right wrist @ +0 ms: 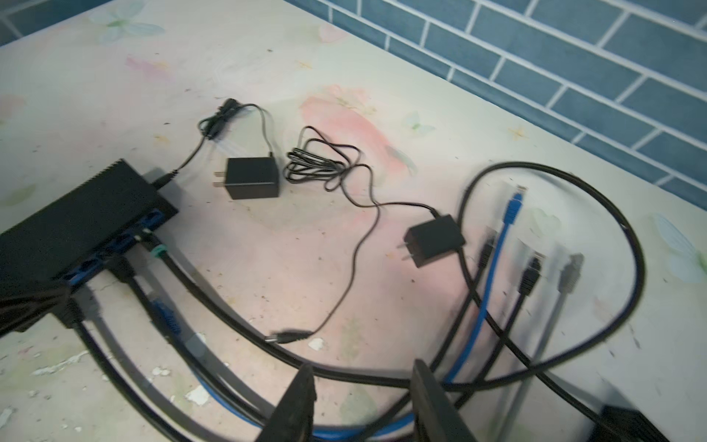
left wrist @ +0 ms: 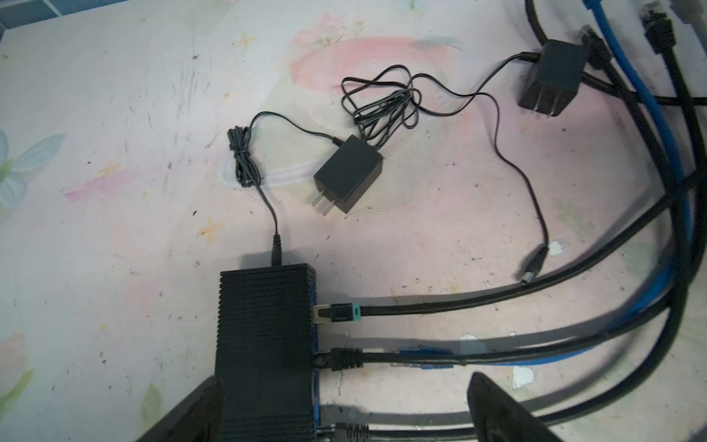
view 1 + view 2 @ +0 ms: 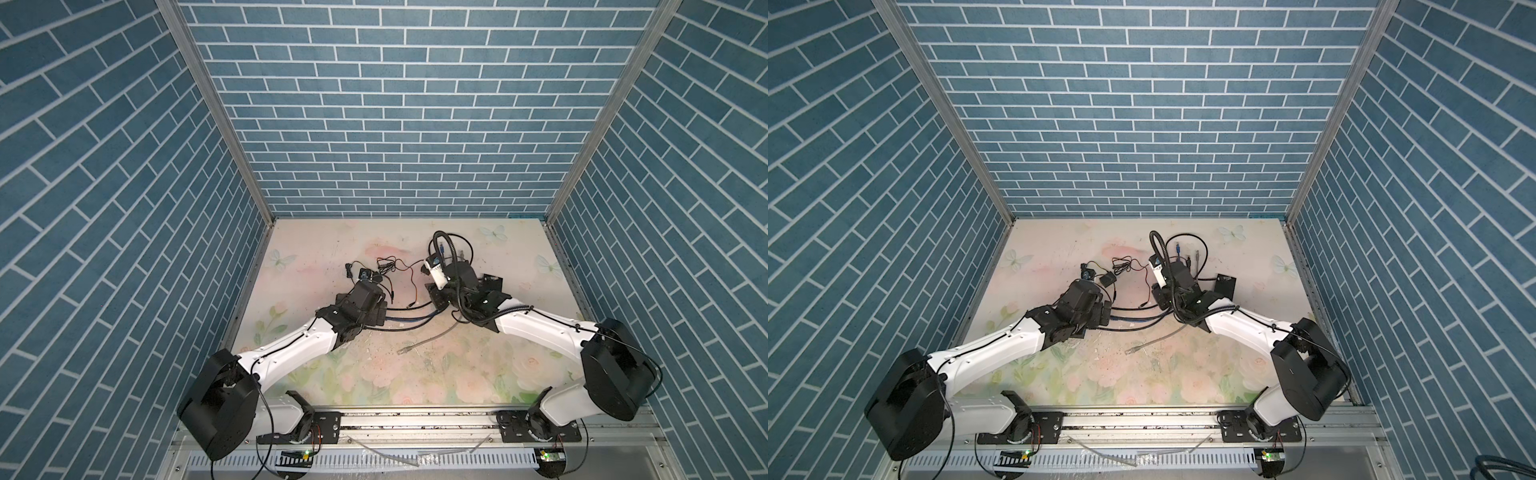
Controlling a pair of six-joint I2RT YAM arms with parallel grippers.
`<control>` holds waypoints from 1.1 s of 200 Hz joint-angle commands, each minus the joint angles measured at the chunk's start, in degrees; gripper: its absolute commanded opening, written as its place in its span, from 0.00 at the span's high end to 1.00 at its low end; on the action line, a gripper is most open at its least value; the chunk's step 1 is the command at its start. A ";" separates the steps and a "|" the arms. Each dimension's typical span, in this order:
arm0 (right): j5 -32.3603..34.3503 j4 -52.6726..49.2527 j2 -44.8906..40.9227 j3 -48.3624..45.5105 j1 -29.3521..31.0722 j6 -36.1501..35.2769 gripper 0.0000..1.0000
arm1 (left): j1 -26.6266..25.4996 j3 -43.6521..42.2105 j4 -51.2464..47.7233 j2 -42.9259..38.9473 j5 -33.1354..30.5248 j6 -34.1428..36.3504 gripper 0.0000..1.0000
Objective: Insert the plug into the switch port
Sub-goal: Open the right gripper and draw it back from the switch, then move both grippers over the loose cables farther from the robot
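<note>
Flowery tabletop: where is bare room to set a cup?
Bare: the near strip of the floral tabletop in front of the loose grey cable, and the far-left corner. Crowded: the middle, around the black ribbed switch box and its cables.

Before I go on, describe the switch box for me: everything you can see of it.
The switch is a matte black, finely ribbed rectangular box lying flat on the floral table. One long side is a blue port face. Three black cables meet that face, one with a teal boot; a thin power lead enters one short end. The open left tool straddles its near end; contact cannot be told.
</note>
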 commanded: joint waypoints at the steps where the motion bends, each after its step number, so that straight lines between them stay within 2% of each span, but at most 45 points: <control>1: 3.43 -8.71 -3.57 1.61 -2.09 7.52 0.51 | -2.02 2.21 -2.10 1.30 -1.47 0.58 0.00; 17: 1.89 -11.09 -5.81 1.60 -3.72 8.07 0.44 | -3.43 3.13 -1.51 2.29 -1.10 1.53 0.00; 40: 1.63 -13.71 -8.24 1.77 -5.56 10.46 0.44 | -5.22 5.01 -1.11 4.82 0.23 4.08 0.00; 74: -1.68 -17.92 -7.95 4.39 -8.36 18.96 0.44 | -6.59 9.48 -2.79 11.00 0.88 5.48 0.00; 89: -2.30 -19.05 -7.50 5.24 -8.61 19.02 0.44 | -6.76 10.87 -1.87 13.54 2.78 5.29 0.00; 123: 1.14 -19.61 -8.43 4.73 -10.10 18.59 0.45 | -7.55 13.00 0.98 18.05 6.46 4.38 0.00; 185: -1.62 -20.86 -5.74 5.77 -10.74 16.39 0.52 | -7.73 20.96 -1.16 25.72 5.90 5.35 0.01; 220: -1.19 -21.12 -5.81 5.78 -10.92 16.12 0.57 | -7.49 27.51 -3.98 31.24 7.64 6.49 0.08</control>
